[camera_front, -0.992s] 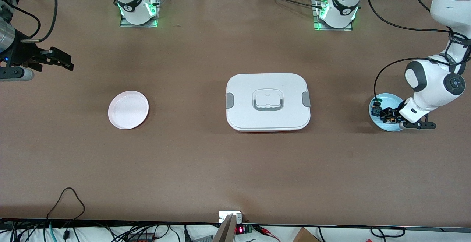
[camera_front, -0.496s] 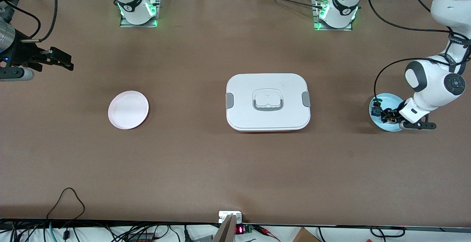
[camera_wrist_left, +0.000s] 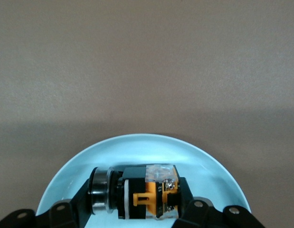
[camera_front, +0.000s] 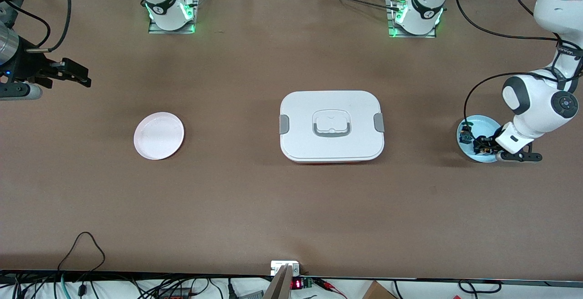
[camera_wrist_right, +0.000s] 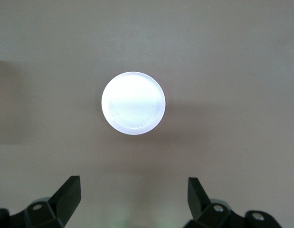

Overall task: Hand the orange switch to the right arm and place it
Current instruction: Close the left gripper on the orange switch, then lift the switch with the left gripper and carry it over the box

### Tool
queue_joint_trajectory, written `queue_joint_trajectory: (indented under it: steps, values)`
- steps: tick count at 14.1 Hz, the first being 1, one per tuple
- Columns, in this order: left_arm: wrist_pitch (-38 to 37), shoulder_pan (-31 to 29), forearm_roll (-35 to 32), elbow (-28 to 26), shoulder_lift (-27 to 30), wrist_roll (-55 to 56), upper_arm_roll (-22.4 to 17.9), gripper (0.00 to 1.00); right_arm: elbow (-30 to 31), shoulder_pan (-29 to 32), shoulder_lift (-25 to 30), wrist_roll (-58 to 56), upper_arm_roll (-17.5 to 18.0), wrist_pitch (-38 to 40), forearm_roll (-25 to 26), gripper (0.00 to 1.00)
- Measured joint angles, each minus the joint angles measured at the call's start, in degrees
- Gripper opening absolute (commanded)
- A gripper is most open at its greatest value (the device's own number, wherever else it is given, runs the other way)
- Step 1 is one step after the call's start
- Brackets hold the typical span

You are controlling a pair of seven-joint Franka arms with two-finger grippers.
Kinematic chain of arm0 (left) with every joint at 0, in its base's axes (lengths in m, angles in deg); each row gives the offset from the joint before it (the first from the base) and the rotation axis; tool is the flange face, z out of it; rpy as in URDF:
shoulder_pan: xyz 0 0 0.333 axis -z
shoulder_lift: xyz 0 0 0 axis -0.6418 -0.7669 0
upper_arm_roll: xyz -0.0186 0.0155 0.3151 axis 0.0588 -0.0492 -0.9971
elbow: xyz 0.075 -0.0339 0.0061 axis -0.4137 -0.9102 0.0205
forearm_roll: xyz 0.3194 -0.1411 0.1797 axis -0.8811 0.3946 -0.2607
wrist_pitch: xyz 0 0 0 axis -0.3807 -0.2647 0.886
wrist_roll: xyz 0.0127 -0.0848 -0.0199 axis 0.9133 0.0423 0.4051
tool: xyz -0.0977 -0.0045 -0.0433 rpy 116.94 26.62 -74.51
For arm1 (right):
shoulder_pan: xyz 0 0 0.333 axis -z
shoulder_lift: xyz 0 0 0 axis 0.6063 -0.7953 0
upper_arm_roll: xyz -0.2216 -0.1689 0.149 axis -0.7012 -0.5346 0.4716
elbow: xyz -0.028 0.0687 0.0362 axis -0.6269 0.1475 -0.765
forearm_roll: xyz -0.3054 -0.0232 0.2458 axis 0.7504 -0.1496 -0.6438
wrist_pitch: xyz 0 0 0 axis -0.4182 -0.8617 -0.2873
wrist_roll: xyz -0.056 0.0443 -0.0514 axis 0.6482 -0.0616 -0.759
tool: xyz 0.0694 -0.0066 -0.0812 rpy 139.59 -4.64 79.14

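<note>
Gripping orange switch (camera_wrist_left: pixel 139 197) in left hand (camera_wrist_left: pixel 137 209), on blue plate (camera_wrist_left: pixel 218 166)

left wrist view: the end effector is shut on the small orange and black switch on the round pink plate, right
Not quite. The left end effector is shut on the small orange and black switch, but the switch lies on a round light blue plate, as the left wrist view shows. The round pink plate sits bare toward the right arm's end of the table.

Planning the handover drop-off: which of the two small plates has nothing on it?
The pink plate toward the right arm's end is bare. The blue plate holds the orange switch, with the left gripper shut on it.
</note>
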Motion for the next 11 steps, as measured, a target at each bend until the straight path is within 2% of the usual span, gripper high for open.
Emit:
queue_joint_trajectory:
  steps: [2, 4, 7, 10, 11]
  values:
    - [-0.4, 0.0, 0.0, 1.7, 0.2, -3.3, 0.1, 0.18, 0.0, 0.0, 0.0, 0.0, 0.0, 0.0, 0.0, 1.0]
    - [-5.7, 0.0, 0.0, 4.6, 1.0, -5.5, 0.4, 0.11, 0.0, 0.0, 0.0, 0.0, 0.0, 0.0, 0.0, 1.0]
    - [-24.7, -0.1, 0.1, 11.6, 2.5, -6.2, 3.0, 0.06, 0.0, 0.0, 0.0, 0.0, 0.0, 0.0, 0.0, 1.0]
    - [-45.9, 0.0, 4.1, 20.8, 3.3, -7.2, 6.2, 0.05, 0.0, 0.0, 0.0, 0.0, 0.0, 0.0, 0.0, 1.0]
    - [-49.8, 0.0, 4.6, 22.5, 3.3, -8.4, 7.1, 0.05, 0.0, 0.0, 0.0, 0.0, 0.0, 0.0, 0.0, 1.0]
